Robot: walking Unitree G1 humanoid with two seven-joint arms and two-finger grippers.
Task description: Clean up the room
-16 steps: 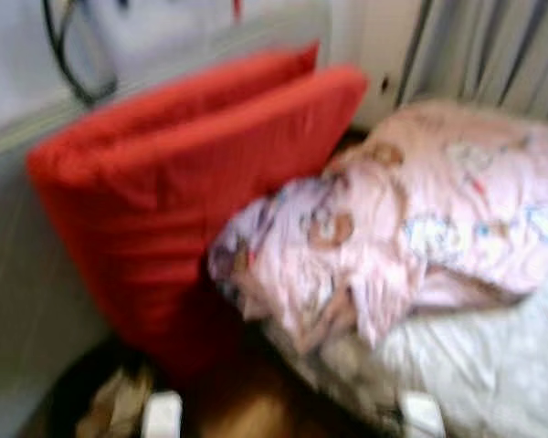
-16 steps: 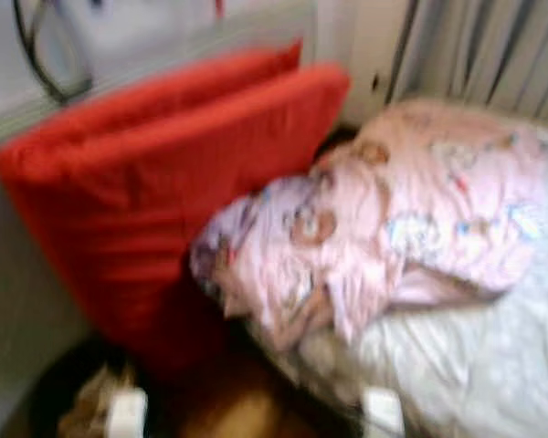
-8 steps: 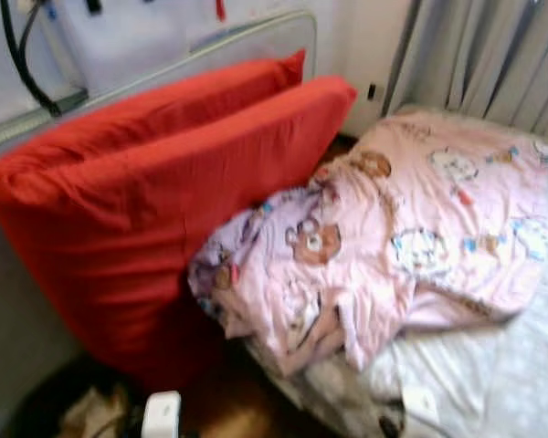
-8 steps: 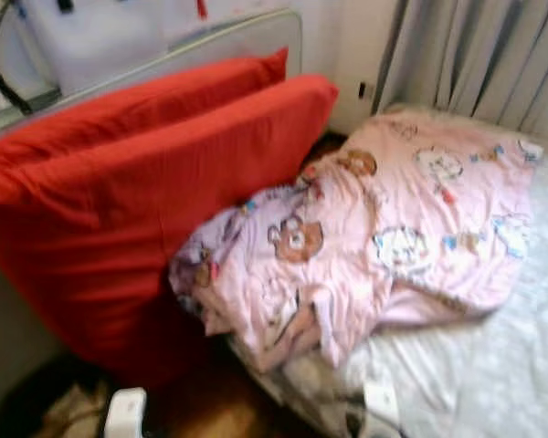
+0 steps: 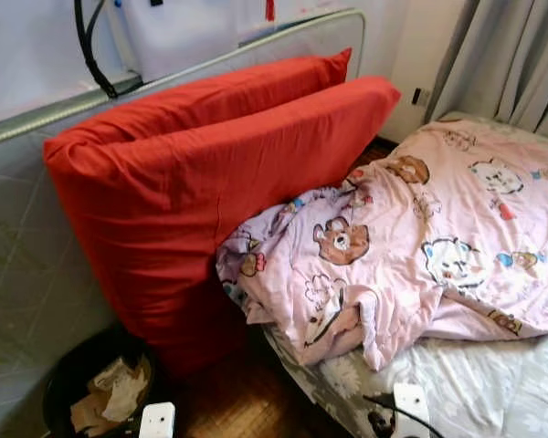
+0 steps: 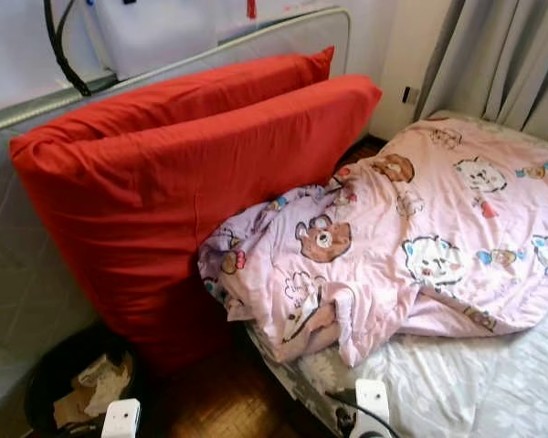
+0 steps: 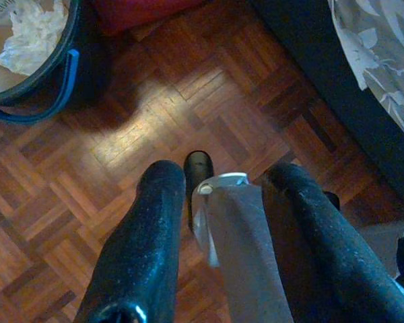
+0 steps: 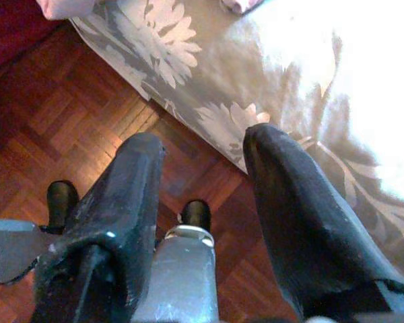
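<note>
Head views: red cushions [image 5: 219, 182], pink duvet [image 6: 420, 237] — wrist views: left gripper [image 7: 219, 222] and right gripper [image 8: 202, 188] parted, empty, above parquet [image 7: 121, 148].

The bin [image 5: 73, 388] of crumpled paper is cut by the near edge. The blanket [image 5: 420, 246] runs off the right edge. The rear cushion [image 5: 210, 96] is mostly hidden.
</note>
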